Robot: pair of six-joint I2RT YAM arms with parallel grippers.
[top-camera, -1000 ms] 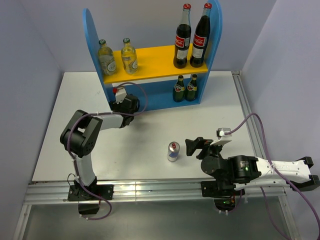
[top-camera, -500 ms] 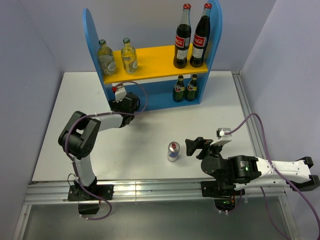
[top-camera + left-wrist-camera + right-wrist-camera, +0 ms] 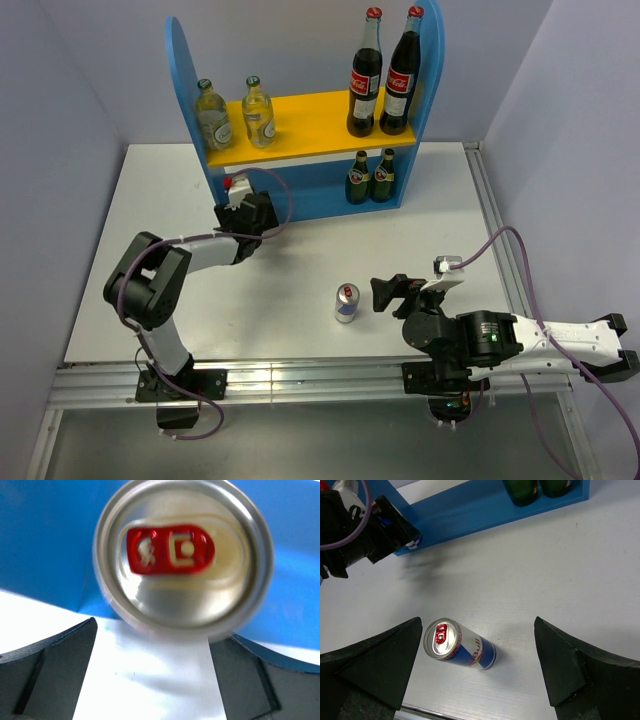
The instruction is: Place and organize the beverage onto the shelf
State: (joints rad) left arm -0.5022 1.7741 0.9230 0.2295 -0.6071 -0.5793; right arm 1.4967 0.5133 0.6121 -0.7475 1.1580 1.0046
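Note:
The blue shelf [image 3: 186,80] has a yellow upper board. On that board stand two clear bottles [image 3: 213,116] at the left and two cola bottles [image 3: 365,75] at the right. Two small dark green bottles [image 3: 358,178] stand on the lower level at the right. My left gripper [image 3: 245,208] is at the lower level's left end, open. Just past its fingertips [image 3: 60,655] stands a slim can [image 3: 182,560], seen from above and blurred. A second blue-silver can [image 3: 346,302] stands on the table. It sits between the fingers of my open right gripper [image 3: 478,622] in the right wrist view [image 3: 462,647].
The shelf stands at the far edge of the white table [image 3: 150,200], against the back wall. A metal rail [image 3: 300,378] runs along the near edge. The left arm's elbow [image 3: 140,285] sits over the table's left part.
The left arm's elbow has swung left and down while its gripper stayed at the shelf's lower level. The right arm and the table can have not moved.

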